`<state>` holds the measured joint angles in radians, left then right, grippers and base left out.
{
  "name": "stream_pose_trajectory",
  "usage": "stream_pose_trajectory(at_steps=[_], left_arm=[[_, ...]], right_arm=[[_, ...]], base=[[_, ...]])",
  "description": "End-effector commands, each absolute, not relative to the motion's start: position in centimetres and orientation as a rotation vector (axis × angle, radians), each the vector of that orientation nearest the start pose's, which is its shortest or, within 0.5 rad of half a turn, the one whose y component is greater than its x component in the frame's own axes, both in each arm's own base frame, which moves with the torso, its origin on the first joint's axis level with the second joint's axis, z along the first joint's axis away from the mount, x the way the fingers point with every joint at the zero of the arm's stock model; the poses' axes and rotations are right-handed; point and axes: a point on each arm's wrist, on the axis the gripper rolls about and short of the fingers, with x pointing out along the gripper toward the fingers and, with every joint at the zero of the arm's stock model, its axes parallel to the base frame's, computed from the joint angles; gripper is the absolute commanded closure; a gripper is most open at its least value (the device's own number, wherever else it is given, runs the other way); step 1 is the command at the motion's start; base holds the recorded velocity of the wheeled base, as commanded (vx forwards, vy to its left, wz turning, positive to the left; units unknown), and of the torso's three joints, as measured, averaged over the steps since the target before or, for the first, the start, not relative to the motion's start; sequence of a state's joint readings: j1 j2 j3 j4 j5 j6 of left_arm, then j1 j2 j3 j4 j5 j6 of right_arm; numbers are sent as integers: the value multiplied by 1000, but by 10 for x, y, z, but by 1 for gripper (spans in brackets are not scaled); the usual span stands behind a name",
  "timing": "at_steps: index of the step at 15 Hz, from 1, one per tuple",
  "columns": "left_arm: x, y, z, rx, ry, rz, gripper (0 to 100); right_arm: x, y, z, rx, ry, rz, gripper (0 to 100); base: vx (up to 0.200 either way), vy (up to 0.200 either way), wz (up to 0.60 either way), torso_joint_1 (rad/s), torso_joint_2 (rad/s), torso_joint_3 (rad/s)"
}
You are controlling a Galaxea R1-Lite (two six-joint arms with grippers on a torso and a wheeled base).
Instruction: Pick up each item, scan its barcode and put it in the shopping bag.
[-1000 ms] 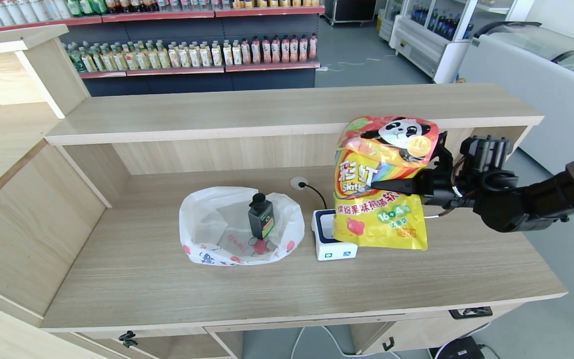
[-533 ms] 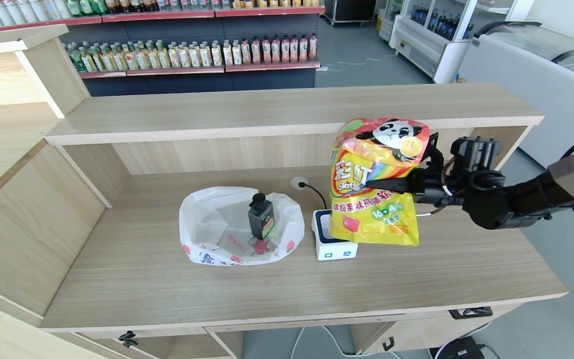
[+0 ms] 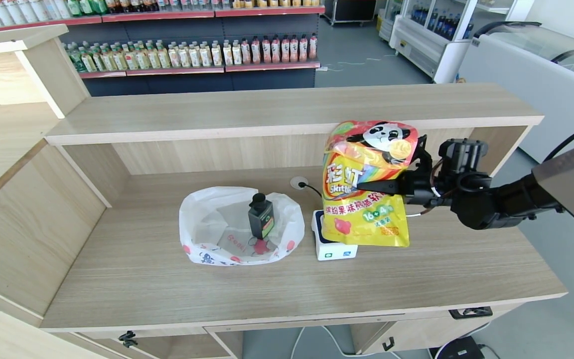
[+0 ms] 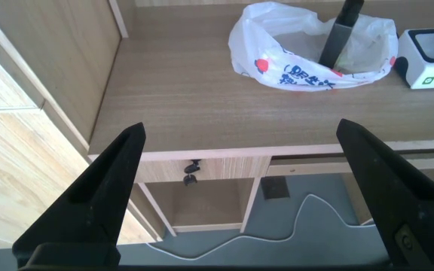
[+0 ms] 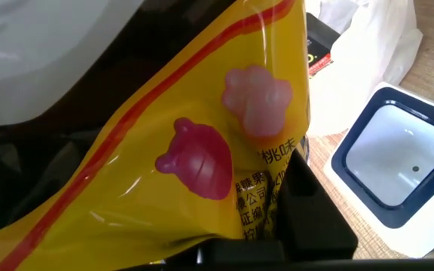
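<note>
The candy pouch is hanging upright in the air above the counter, its panda-printed top up and its lower edge covering most of the scanner's top in the head view. Whether the pouch is touching the scanner cannot be told. The right gripper is coming in from the pouch's 3 o'clock side and is clamping it at mid-height, one dark finger lying across the printed front. In the right wrist view the pouch's yellow back is sitting close against the camera, with the scanner's white window showing below and beyond it.

The scanner is sitting on the counter, and its black cable is running off toward 11 o'clock to a round port in the counter top. At the scanner's 9 o'clock, just beside it, the white shopping bag is lying open, and a dark bottle is standing upright inside it.

The left gripper is hanging out past the counter's near edge, at about 7 o'clock from the shopping bag, with its jaws wide apart and gripping nothing. Shelves of bottled drinks are lining the store at 12 o'clock behind the counter.
</note>
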<state>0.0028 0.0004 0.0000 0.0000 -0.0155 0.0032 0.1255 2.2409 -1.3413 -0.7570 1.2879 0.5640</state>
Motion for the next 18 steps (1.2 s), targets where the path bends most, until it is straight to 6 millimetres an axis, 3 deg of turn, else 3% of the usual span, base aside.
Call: stream_pose_trajectory(at_steps=[1,5,7,8,11,12,13,16,18], left_arm=[[-23,0,75,3,0,-12,0],[-23,0,75,3,0,-12,0],[-23,0,75,3,0,-12,0],[-23,0,75,3,0,-12,0],[-23,0,75,3,0,-12,0],[-23,0,75,3,0,-12,0],[-23,0,75,3,0,-12,0],[-23,0,75,3,0,-12,0],[-23,0,75,3,0,-12,0]], right_arm=[[436,78,133,545,520,1345,100],[443,83,132,535,510,1361,100],[438,82,142,494,465,1371,100],[422,80,162,438,403,1383,100],[334,66,229,151,113,1305,100],[313,62,245,66,32,1252,100],[295,56,250,-35,-21,1144,100],[281,34,233,-475,-23,796,100],[270,24,237,-505,2,760,100]], base=[[0,0,0,0,0,0],[0,0,0,0,0,0],[0,0,0,0,0,0],[0,0,0,0,0,0],[0,0,0,0,0,0],[0,0,0,0,0,0],[0,0,0,0,0,0],[0,0,0,0,0,0],[0,0,0,0,0,0]])
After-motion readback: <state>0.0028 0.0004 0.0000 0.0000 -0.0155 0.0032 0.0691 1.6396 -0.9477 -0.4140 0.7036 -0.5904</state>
